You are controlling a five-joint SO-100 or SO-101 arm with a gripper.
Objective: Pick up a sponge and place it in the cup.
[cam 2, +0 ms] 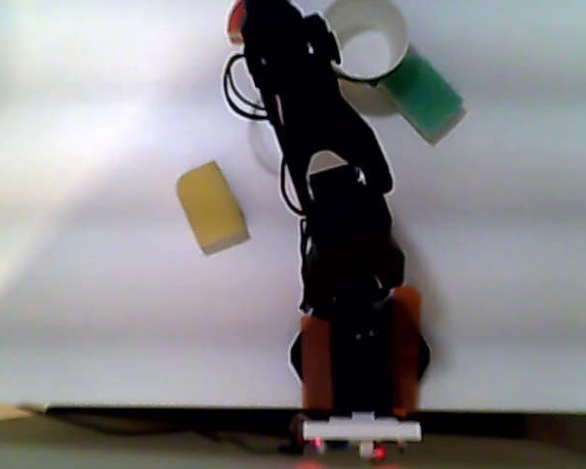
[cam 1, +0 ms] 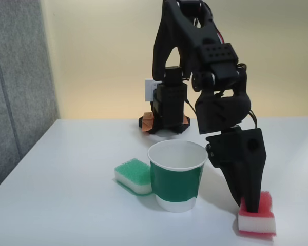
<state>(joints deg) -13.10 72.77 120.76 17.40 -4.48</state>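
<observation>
The black arm (cam 1: 195,46) arches forward from its base (cam 1: 164,123) — the gripper (cam 1: 252,205) points straight down, jaws nearly closed, well forward of that base.

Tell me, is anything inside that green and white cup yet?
The cup looks empty where its white inner wall shows in the fixed view. Its bottom is hidden by the rim, and the arm covers part of the opening from above.

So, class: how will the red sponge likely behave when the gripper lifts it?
The red sponge is probably light and squashy, so it may compress under the gripper. Its flat, blocky shape shouldn't roll. Its porous-looking surface likely resists slipping.
</observation>
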